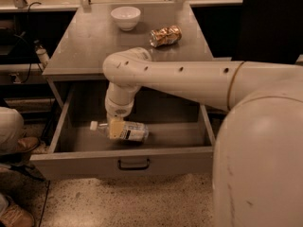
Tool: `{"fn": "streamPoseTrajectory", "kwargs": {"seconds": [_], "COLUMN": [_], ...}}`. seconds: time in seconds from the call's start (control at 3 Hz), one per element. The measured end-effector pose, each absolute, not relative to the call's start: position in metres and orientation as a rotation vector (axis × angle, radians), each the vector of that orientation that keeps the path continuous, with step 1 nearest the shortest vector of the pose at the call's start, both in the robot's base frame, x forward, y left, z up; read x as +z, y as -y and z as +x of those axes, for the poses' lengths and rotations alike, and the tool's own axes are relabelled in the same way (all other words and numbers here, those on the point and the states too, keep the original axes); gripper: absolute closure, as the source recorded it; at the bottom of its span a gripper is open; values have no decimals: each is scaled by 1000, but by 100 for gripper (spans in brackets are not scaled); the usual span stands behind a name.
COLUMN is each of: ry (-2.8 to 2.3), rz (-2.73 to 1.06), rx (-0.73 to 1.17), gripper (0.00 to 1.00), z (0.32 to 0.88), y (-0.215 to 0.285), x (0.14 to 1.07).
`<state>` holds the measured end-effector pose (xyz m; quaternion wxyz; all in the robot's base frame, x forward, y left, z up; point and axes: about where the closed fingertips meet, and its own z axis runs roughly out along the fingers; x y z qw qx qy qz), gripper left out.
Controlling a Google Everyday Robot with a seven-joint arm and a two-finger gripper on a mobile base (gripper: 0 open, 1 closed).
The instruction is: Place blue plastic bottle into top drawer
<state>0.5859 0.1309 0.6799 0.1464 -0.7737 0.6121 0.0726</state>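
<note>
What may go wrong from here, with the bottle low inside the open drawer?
1. The bottle lies on its side at the gripper, low in the drawer. Once let go, it may roll across the drawer bottom.
2. The arm hangs close to the front edge of the tabletop, so a careless pull-out might knock against it.

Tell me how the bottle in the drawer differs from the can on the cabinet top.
The bottle is clear plastic with a white cap; the can is golden metal, crushed. The bottle lies inside the open drawer, gripped by the gripper; the can lies free on the cabinet top. Both lie on their sides.
</note>
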Motion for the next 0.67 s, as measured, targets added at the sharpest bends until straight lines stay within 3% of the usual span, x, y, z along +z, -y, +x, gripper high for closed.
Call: {"fn": "streamPoseTrajectory", "kwargs": {"seconds": [0.67], "ry": [-1814], "rz": [-2150], "rx": [346], "gripper": [98], "z": [593], "y": [-134], "x": [665]}}
